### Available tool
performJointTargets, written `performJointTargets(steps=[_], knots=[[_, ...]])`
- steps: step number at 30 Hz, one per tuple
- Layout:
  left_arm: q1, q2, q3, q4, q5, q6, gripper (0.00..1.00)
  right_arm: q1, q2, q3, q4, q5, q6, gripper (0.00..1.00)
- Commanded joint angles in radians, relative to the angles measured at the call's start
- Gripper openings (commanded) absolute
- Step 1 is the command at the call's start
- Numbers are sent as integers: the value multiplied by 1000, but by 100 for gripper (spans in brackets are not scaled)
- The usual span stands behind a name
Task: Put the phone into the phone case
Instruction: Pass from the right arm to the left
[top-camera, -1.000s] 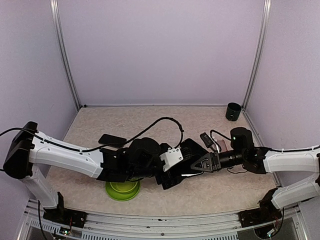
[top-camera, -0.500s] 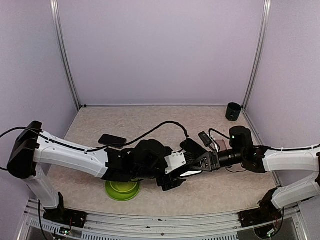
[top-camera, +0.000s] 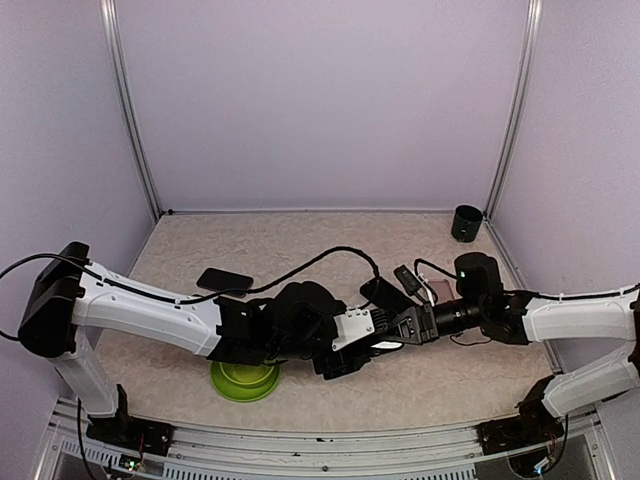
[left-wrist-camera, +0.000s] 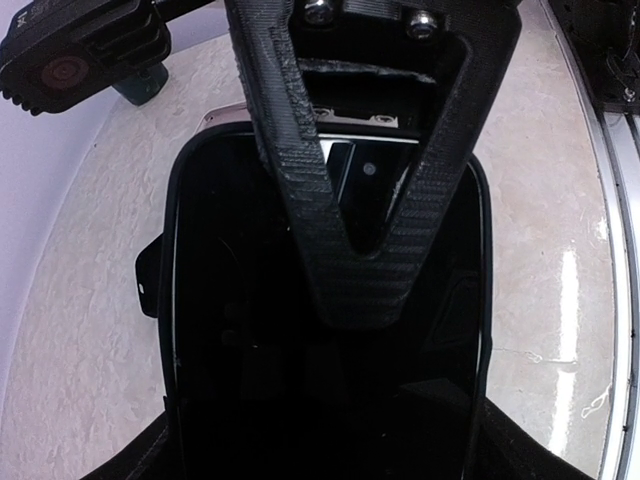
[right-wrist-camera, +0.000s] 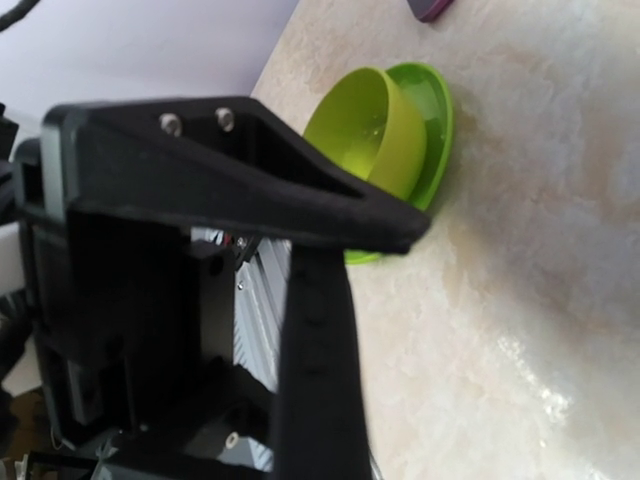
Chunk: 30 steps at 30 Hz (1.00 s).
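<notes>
Left gripper (left-wrist-camera: 330, 458) jaws are set wide astride case (left-wrist-camera: 172, 300); grip cannot be confirmed. Phone (left-wrist-camera: 240, 360) is seen lying in case, judged nearly seated. Right gripper (left-wrist-camera: 350, 300) is closed, empty, tip pressed on phone. Final press-in is judged outstanding.

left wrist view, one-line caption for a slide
Shut right pincer pointing onto the glossy black phone, flanked on both sides by the left pincer

Phone (left-wrist-camera: 250, 380) lower end cut off at left-wrist frame bottom, top end covered by right end effector (left-wrist-camera: 365, 300), left end effector (left-wrist-camera: 320, 465) fingers (left-wrist-camera: 135, 462) barely in frame, grip on phone edges undeterminable, green bowl (right-wrist-camera: 370, 115) part-hidden behind blurred near finger, phone buried under both arms from above.
</notes>
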Motion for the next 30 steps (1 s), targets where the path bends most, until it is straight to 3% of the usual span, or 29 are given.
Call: performJointTargets(steps=[1, 8, 14, 19, 30], knots=[[6, -4, 11, 19, -26, -9, 52, 9, 6, 49, 36, -18, -17, 6], [36, -25, -11, 43, -43, -37, 47, -3, 13, 55, 24, 12, -24, 53], [65, -43, -19, 46, -90, -51, 47, -40, -22, 50, 9, 22, -28, 82], [108, -48, -2, 32, -78, -83, 49, -83, -78, 38, -25, 57, -43, 87], [256, 25, 123, -56, -89, -161, 53, -105, -121, -35, -28, 126, -42, 88]])
